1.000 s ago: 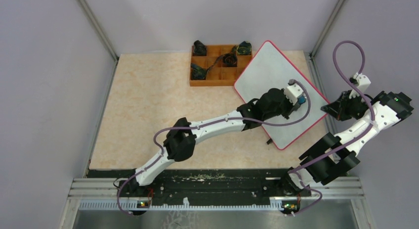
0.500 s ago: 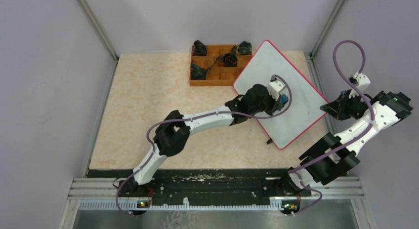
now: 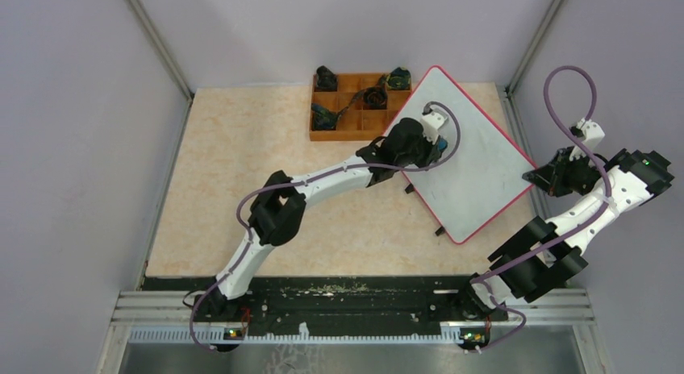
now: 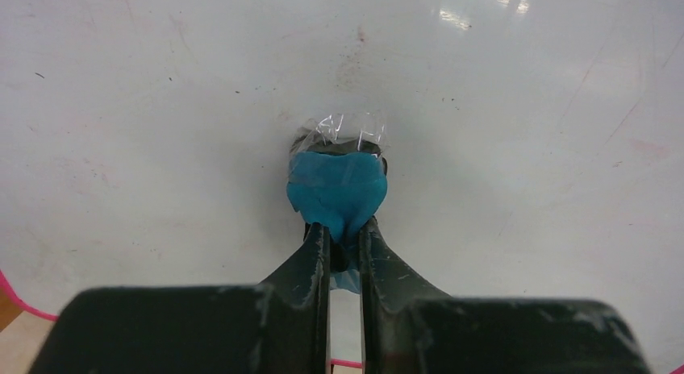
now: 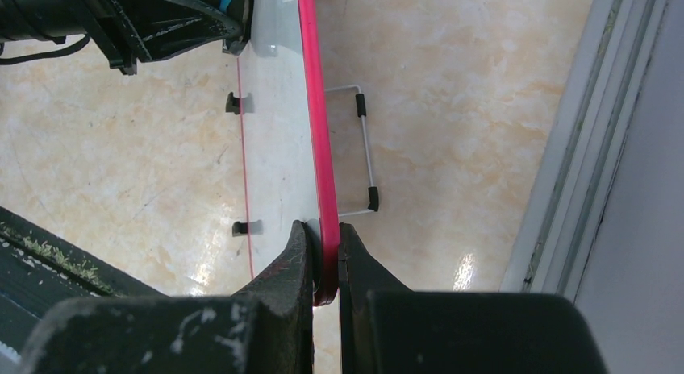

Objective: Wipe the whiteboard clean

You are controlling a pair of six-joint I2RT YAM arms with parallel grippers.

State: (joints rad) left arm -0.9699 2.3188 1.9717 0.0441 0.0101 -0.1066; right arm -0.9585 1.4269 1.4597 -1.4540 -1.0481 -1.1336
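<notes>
The whiteboard [image 3: 472, 160], white with a thin red rim, lies turned like a diamond at the back right of the table. My left gripper [image 3: 442, 148] is shut on a small blue eraser pad [image 4: 337, 193], its tip wrapped in clear tape, pressed against the board's surface [image 4: 161, 108] near its left corner. Faint pink smudges show on the board. My right gripper [image 3: 542, 177] is shut on the board's red rim [image 5: 319, 148] at its right corner, gripping it edge-on.
An orange compartment tray [image 3: 355, 124] with dark items stands at the back, touching the board's left edge. A wire stand [image 5: 364, 156] and black feet [image 5: 234, 104] show under the board. Grey walls close in the table; the right wall is near my right arm.
My left gripper has swept the eraser across the board from its right-middle toward the upper left corner. The right gripper and the board have not moved.
</notes>
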